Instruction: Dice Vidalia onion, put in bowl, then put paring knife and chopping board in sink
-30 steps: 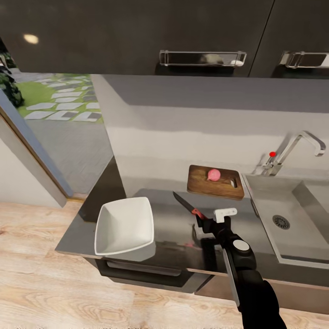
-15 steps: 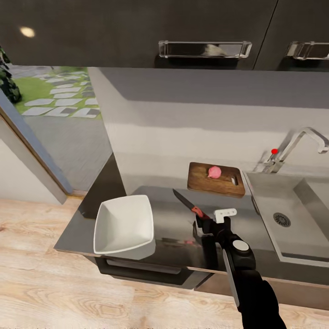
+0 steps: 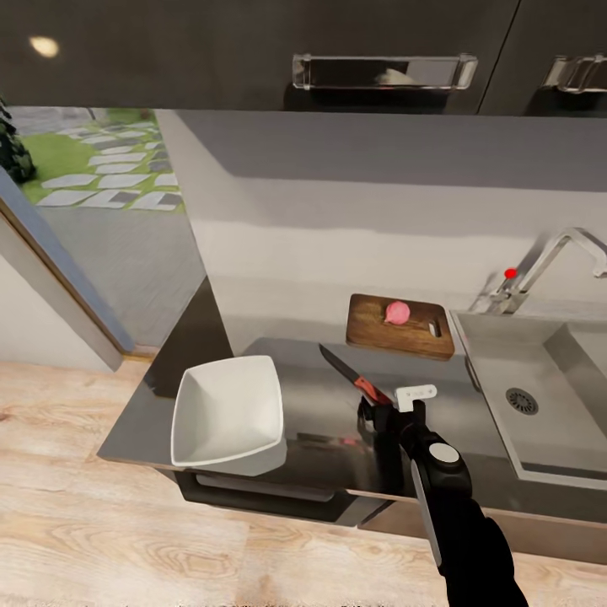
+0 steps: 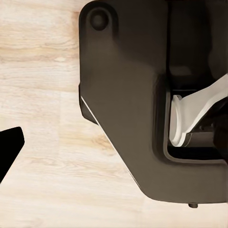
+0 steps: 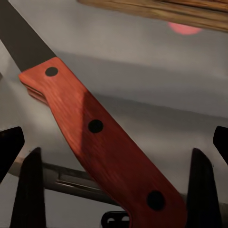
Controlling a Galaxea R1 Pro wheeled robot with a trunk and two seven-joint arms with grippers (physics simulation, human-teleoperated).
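The pinkish Vidalia onion (image 3: 397, 313) sits on the dark wooden chopping board (image 3: 371, 327), which lies on the grey countertop (image 3: 312, 405) just left of the sink (image 3: 489, 362). The paring knife (image 3: 341, 364) lies flat on the counter in front of the board. It has a dark blade and a red riveted handle (image 5: 95, 128). My right gripper (image 3: 375, 410) is open low over that handle, with a finger on each side of it. The white bowl (image 3: 228, 413) stands at the counter's front left. One black fingertip (image 4: 9, 145) of my left gripper shows over the wood floor, set far out to the side.
The chrome tap (image 3: 561, 251) and its red-knobbed lever (image 3: 510, 273) stand behind the steel basin. Black upper cabinets with a chrome handle (image 3: 384, 72) hang overhead. The counter ends at the left beside an open doorway (image 3: 93, 185). My own dark body (image 4: 142, 95) is close to the left wrist.
The head view has shifted a little, so the whole scene sits slightly differently. My right gripper stays over the knife handle. The onion, board, bowl and knife have not moved.
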